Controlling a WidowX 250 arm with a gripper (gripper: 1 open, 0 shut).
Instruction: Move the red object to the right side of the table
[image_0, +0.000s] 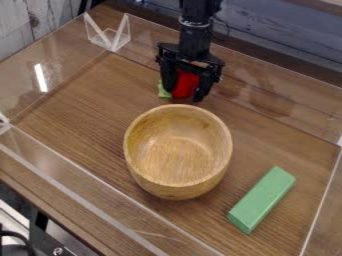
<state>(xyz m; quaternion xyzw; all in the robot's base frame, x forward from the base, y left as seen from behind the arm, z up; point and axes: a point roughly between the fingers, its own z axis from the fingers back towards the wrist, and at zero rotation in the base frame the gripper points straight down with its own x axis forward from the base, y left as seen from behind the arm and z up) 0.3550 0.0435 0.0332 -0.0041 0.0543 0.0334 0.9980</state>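
As the camera shows me, my claw (186, 76) is spread wide, fingers straddling the red object (186, 85), perhaps lined up for a grip; whether they touch it I cannot tell; the wooden bowl (178, 153) sits just nearer the camera than my claw, likely a reason to lift before carrying.

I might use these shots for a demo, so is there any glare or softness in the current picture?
Camera view: pale glare streaks on the tabletop at the left; overall soft and coarse, so the gripper's fingers around the red toy blur into dark shapes.
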